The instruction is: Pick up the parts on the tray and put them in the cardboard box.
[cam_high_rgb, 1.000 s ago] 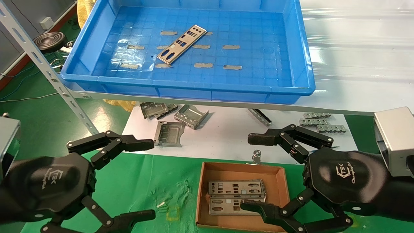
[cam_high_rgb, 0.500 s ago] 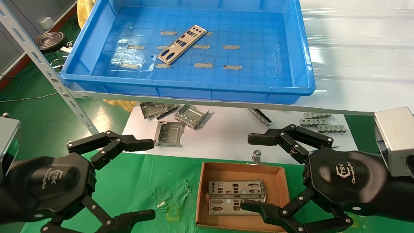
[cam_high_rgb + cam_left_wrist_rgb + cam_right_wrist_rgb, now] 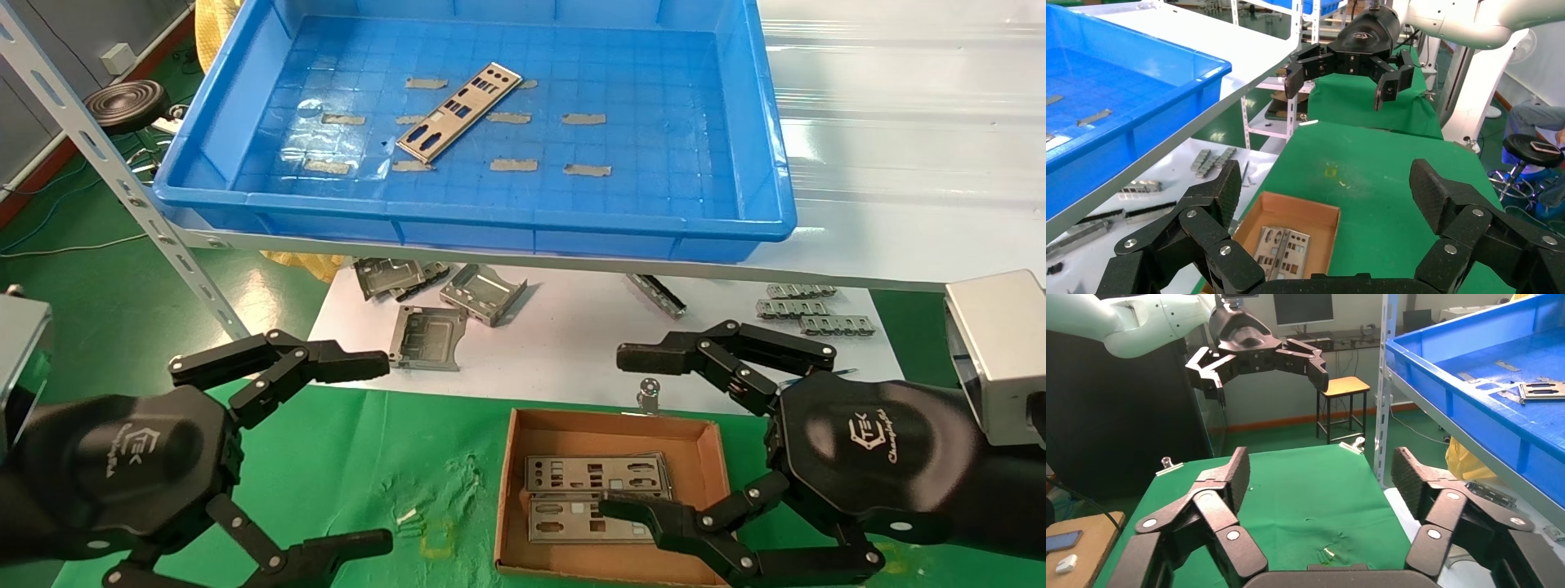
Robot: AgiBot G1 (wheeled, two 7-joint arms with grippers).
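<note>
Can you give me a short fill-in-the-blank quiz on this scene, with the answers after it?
1. The number of parts left on the tray is ____.
2. The plates already packed lie in the ____ box.
3. Both the left pincer and the right pincer are empty and ____.
4. The cloth under the cardboard box is ____.

Answers: one; cardboard; open; green

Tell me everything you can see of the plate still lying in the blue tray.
The plate is a thin, flat, silvery metal strip, long and narrow, punched with small rectangular, oval and round cutouts. It lies flat on the grid floor of the tray, left of centre, set diagonally with one end toward the back wall. It overlaps some of the grey tape strips stuck on the floor. Nothing grips it; both grippers are well clear, down by the green table. The right wrist view shows its end.
</note>
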